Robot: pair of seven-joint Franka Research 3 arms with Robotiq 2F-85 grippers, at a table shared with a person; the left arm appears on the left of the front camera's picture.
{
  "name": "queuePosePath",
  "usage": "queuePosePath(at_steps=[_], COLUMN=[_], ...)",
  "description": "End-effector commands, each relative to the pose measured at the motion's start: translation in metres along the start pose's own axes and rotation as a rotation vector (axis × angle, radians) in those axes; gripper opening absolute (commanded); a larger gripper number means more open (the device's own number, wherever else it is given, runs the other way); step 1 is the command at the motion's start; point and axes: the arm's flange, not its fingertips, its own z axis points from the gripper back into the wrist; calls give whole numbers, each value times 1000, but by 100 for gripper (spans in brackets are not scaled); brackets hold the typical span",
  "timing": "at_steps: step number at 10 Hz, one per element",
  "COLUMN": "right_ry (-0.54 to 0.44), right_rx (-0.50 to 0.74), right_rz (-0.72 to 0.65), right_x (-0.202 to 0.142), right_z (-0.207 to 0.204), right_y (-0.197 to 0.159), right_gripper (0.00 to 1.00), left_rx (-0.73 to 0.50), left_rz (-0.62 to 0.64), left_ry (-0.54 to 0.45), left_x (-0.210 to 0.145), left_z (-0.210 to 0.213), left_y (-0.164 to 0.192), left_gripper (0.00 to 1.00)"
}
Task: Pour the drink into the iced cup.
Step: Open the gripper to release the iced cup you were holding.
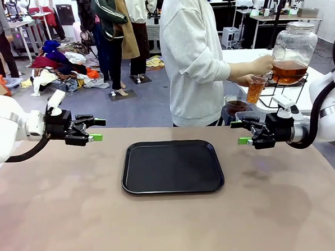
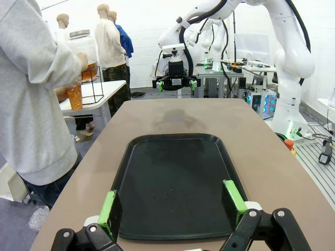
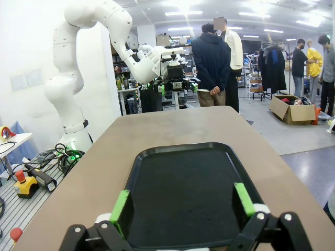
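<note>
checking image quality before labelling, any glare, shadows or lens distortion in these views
Front view: even light, sharp, a soft sheen on the black tray. Left wrist view: wide-angle bending at the edges, a faint shadow on the table beyond the tray. Right wrist view: bright ceiling lights flare overhead, and the open right gripper looms large.

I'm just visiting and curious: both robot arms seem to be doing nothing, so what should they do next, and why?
Probably wait. The person is at the dispenser jar with a cup of amber drink in hand. The black tray has nothing on it, and the left tool and right tool hover open at either side, with nothing to grasp.
</note>
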Motion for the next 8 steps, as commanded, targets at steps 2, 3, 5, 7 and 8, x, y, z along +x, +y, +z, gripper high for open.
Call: queuePosePath(at_steps=[2, 3, 5, 7, 8], right_ry=[0, 0, 0, 0, 0], right_rx=[4, 4, 4, 4, 4], right_rz=[-5, -5, -5, -5, -5], right_x=[4, 4, 4, 4, 4], right_z=[0, 0, 0, 0, 0], right_y=[-2, -2, -2, -2, -2], right_gripper=[100, 100, 100, 100, 100], left_rx=[8, 8, 8, 8, 8], left_rz=[4, 4, 4, 4, 4], left_ry=[-8, -8, -8, -8, -8], left_x=[2, 2, 2, 2, 2], left_z=[0, 0, 0, 0, 0], left_y=[0, 0, 0, 0, 0], left_gripper=[100, 100, 100, 100, 100])
